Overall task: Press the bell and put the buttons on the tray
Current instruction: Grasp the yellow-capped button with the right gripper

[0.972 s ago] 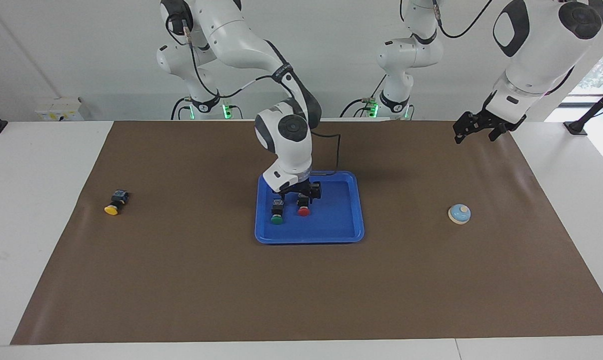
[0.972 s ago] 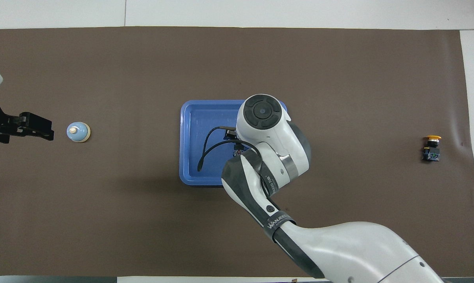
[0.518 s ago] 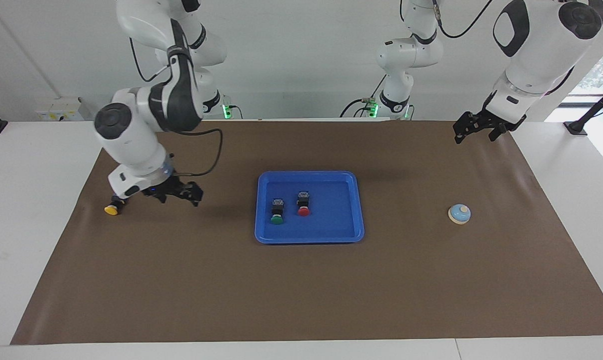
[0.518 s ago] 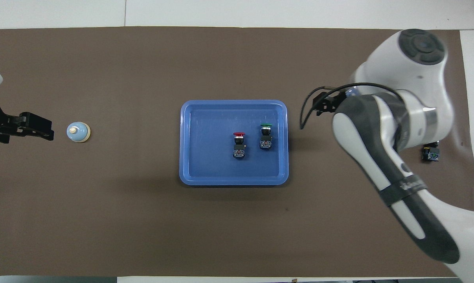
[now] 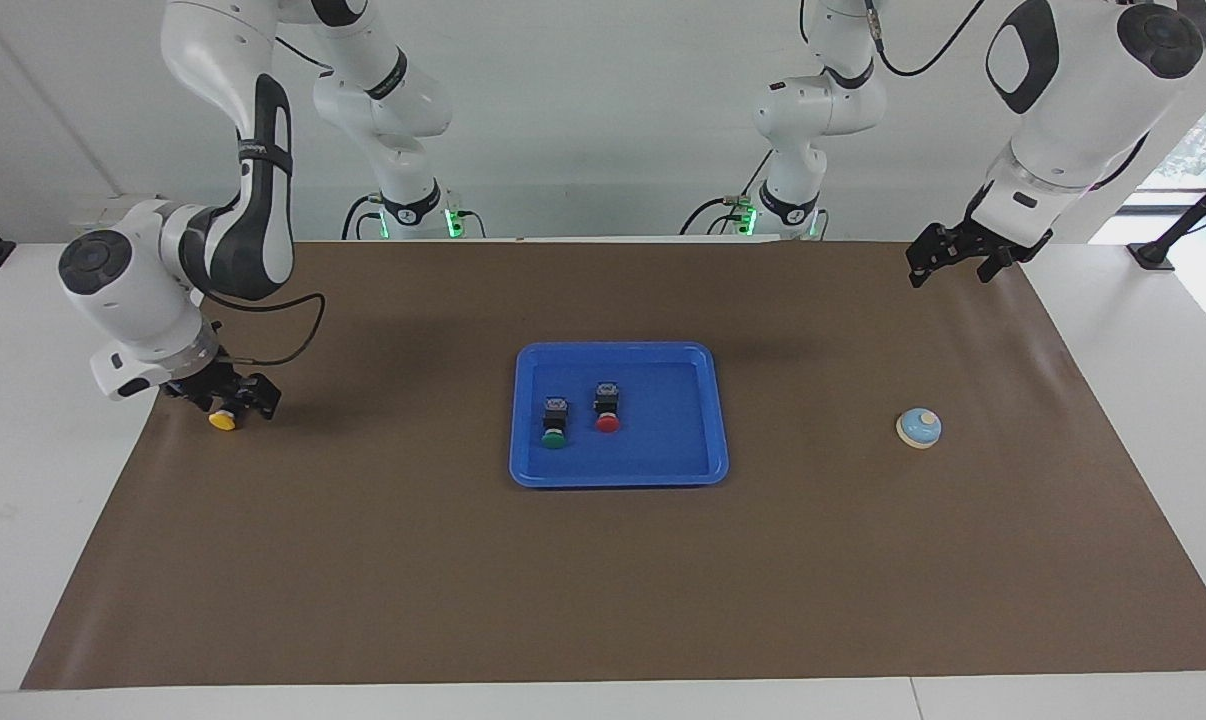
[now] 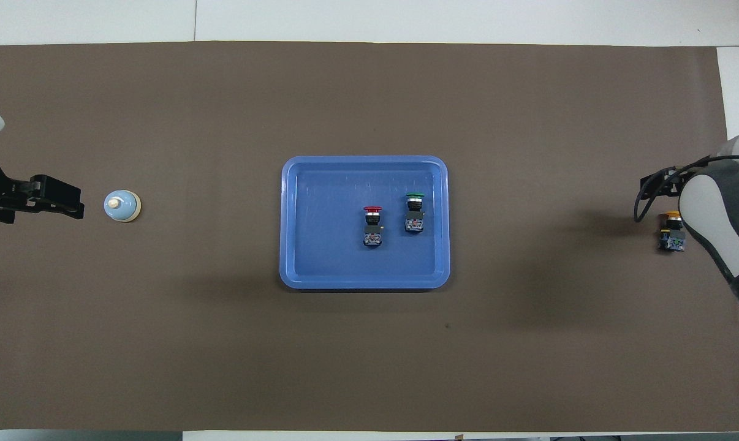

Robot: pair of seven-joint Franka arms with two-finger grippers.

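Note:
The blue tray [image 5: 618, 478] [image 6: 363, 283] lies mid-table with the green button [image 5: 554, 425] [image 6: 414, 211] and the red button [image 5: 607, 412] [image 6: 372, 225] lying in it side by side. On the mat toward the right arm's end lies the yellow button [image 5: 223, 420] [image 6: 673, 229]. My right gripper [image 5: 231, 402] is still well above the table, near its black body, open, with the yellow cap showing below the fingers. The light-blue bell [image 5: 919, 427] [image 6: 122, 206] stands toward the left arm's end. My left gripper [image 5: 955, 268] [image 6: 78, 204] waits open, up in the air beside the bell.
A brown mat [image 5: 603, 600] covers most of the white table [image 5: 53, 480]. The right arm's wrist and forearm [image 6: 722, 226] partly cover the yellow button from above. Nothing else lies on the mat.
My right arm left the tray, with the red button lying in it beside the green one, and swung out to the yellow button. The left arm has not moved.

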